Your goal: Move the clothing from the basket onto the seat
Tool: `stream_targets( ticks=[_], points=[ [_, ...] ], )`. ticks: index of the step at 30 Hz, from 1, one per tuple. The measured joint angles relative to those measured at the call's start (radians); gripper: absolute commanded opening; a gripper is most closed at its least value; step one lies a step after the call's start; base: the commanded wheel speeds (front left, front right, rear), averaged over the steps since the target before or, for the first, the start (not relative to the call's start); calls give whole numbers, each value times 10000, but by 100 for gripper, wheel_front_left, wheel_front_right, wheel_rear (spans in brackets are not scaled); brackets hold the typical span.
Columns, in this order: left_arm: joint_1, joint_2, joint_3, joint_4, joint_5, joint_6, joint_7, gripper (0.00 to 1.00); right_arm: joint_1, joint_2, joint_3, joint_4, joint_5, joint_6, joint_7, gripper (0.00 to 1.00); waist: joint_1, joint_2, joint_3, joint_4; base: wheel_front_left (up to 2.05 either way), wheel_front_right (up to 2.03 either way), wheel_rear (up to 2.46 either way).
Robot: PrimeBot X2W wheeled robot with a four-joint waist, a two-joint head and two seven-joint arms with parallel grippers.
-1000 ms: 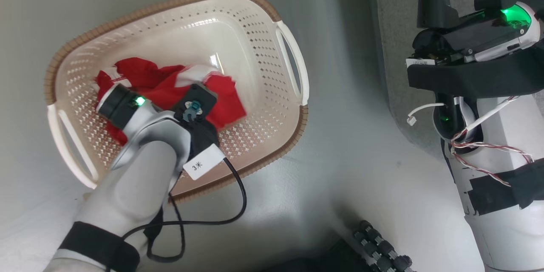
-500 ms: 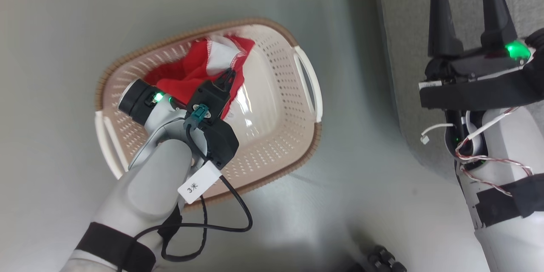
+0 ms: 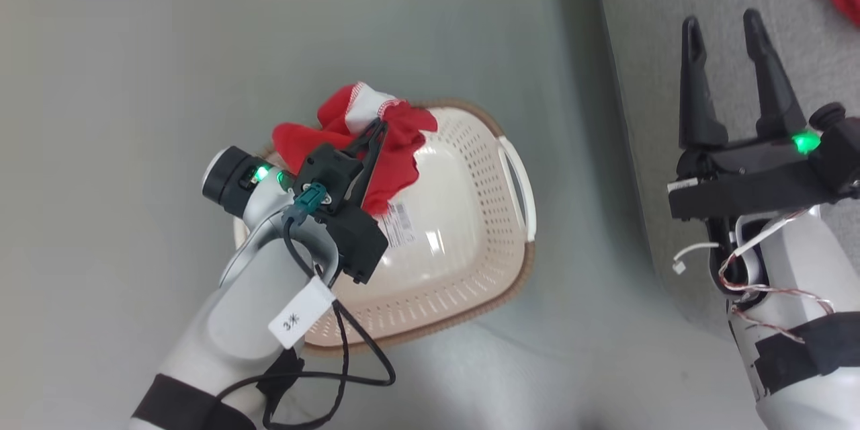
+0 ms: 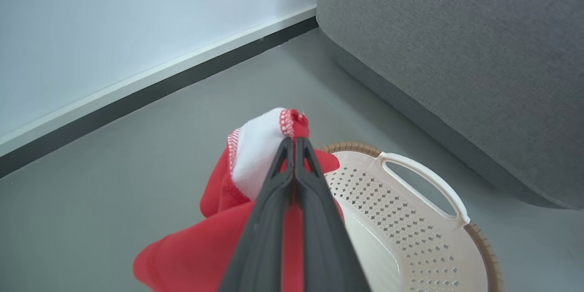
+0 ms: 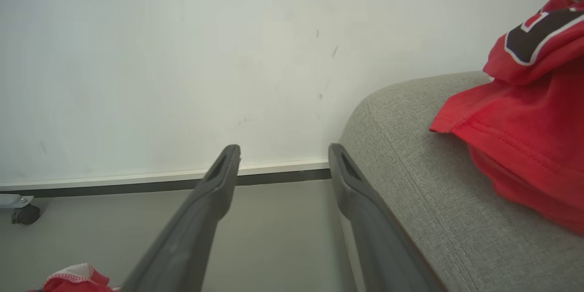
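Note:
My left gripper (image 3: 377, 129) is shut on a red piece of clothing with white trim (image 3: 363, 104), holding it bunched in the air above the far rim of the cream basket (image 3: 485, 228). In the left wrist view the closed fingertips (image 4: 292, 142) pinch the white-edged fold (image 4: 258, 150), and the rest hangs below over the basket (image 4: 410, 219). The basket's inside shows bare, with a barcode sticker (image 3: 400, 225) on its bottom. My right gripper (image 3: 721, 19) is open and holds nothing, over the grey seat's (image 3: 645, 33) edge. A red jersey with black lettering (image 5: 529, 118) lies on the seat (image 5: 410, 155).
The basket stands on grey floor just left of the seat's rounded side (image 4: 456, 45). A white wall with a dark baseboard (image 4: 150, 84) runs behind. A small caster wheel (image 5: 23, 214) sits by the wall. A black cable (image 3: 349, 363) loops off my left forearm.
My left gripper has lifted the red garment out of the basket's bottom to above its rim, uncovering the sticker. The head view has shifted, bringing more of the seat into it.

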Motion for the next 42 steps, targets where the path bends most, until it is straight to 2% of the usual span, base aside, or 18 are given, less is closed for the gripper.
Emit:
stream_targets(
  ticks=[12, 24, 25, 27, 28, 35, 42],
  points=[
    [651, -71, 77, -748, -453, -96, -52, 0, 938, 52, -27, 564, -59, 81, 0, 100, 0, 0, -1796, 560, 0, 0, 0],
    [2256, -73, 59, -1379, -729, -173, -52, 0, 1904, 245, -6, 961, -59, 88, 2, 100, -2, 0, -3624, 851, 0, 0, 0],
    [2409, -69, 71, -1475, -736, -173, -52, 38, 2011, 259, 8, 957, -61, 88, 2, 100, -1, -1, -3778, 859, 0, 0, 0],
    [2675, -71, 71, -1607, -748, -169, -52, 96, 2223, 293, 35, 936, -63, 88, 2, 100, -1, -1, -4069, 866, 0, 0, 0],
    [2796, -67, 67, -1701, -798, -169, -52, 100, 2346, 297, 35, 869, -65, 88, 2, 100, -1, -1, -4203, 867, 0, 0, 0],
    [3096, -67, 79, -2316, -995, -79, -52, 100, 2732, 295, 27, 554, -69, 88, 2, 100, 0, -1, -4860, 817, 0, 0, 0],
    [3461, -6, 117, -2761, -1005, 25, -54, 100, 2882, 290, -4, 435, -71, 88, 2, 100, 2, 0, -5037, 721, 0, 0, 0]
  ],
)
